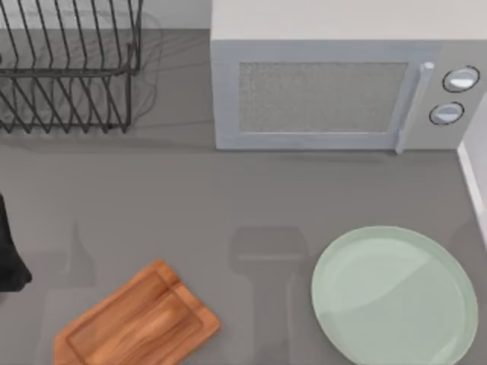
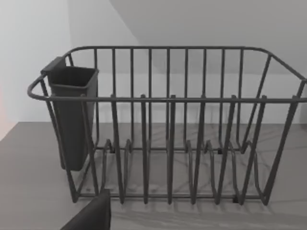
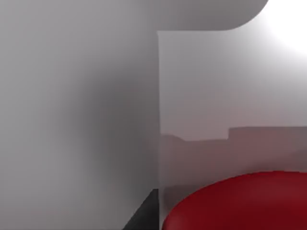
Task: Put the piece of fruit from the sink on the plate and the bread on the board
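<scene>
A: Which step is this?
B: The fruit, I judge: the right wrist view has the red fruit [image 3: 240, 203] close, against pale sink walls. Whether that tool pinches it, I cannot tell.
A: And from above?
B: The mint plate [image 1: 396, 293] and wooden board [image 1: 137, 323] lie bare on the desk; next comes a lift toward the plate.

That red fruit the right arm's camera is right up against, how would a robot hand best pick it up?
Probably from straight above, with the fingers closing on two opposite sides of its widest part. The red fruit shows a smooth, glossy, rounded top with no stem or handle to catch, so a pinch across its middle should slip least. It sits close beside a pale sink wall, which leaves little room for coming in sideways.
</scene>
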